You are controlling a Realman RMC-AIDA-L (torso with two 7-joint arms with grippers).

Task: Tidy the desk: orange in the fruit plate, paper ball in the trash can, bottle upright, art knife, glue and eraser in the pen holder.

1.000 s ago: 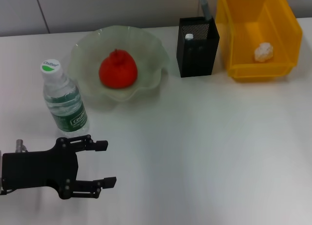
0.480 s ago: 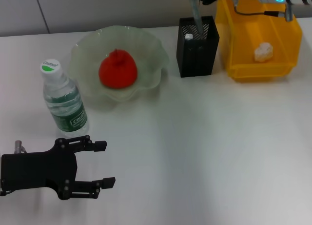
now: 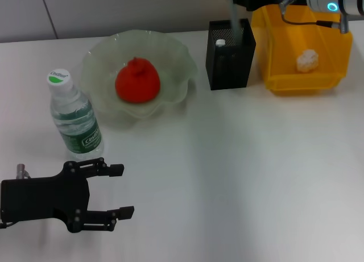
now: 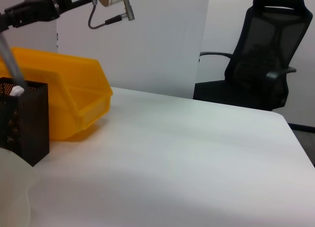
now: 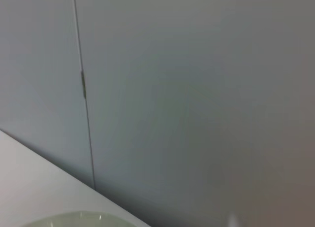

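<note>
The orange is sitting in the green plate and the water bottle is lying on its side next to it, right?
Not quite. The orange does sit in the green plate, but the water bottle next to it is standing upright with its cap on top, not lying on its side. The head view shows this.

A white bench [image 3: 239,171] carries everything. Standing upright on it near the robot's left is a clear water bottle [image 3: 74,119] with a white cap and green label. Behind that sits a pale green, wavy-rimmed fruit plate [image 3: 176,60]. To its right stands a black mesh pen holder [image 3: 230,63], and just beside that, farther right, a yellow bin [image 3: 284,52]. The left hand [image 3: 116,191] lies low over the near edge, in front of the bottle.
</note>
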